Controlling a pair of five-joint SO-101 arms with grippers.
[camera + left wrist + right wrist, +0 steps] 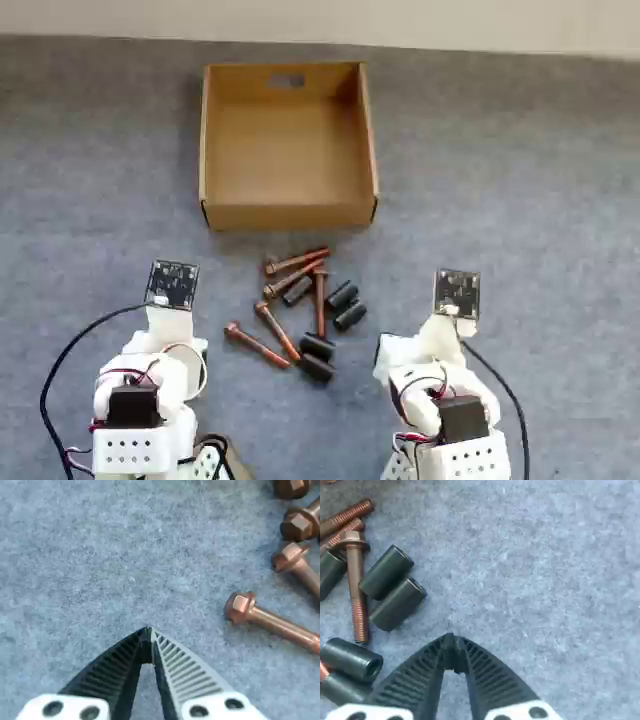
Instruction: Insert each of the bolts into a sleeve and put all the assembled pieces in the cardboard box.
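Several copper bolts (277, 332) and several black sleeves (341, 295) lie mixed in a loose heap on the grey carpet, between the two arms. Nothing lies in the open cardboard box (290, 213) just beyond the heap. My left gripper (147, 630) is shut and holds nothing, low over bare carpet, with the nearest bolt (270, 620) lying a short way to its side. My right gripper (451, 636) is shut too, also on nothing, with sleeves (397, 604) and a bolt (356, 585) off to its side.
The left arm (145, 400) and right arm (440, 400) sit folded at the near edge, on either side of the heap. Open carpet stretches to both sides of the box and beyond the arms.
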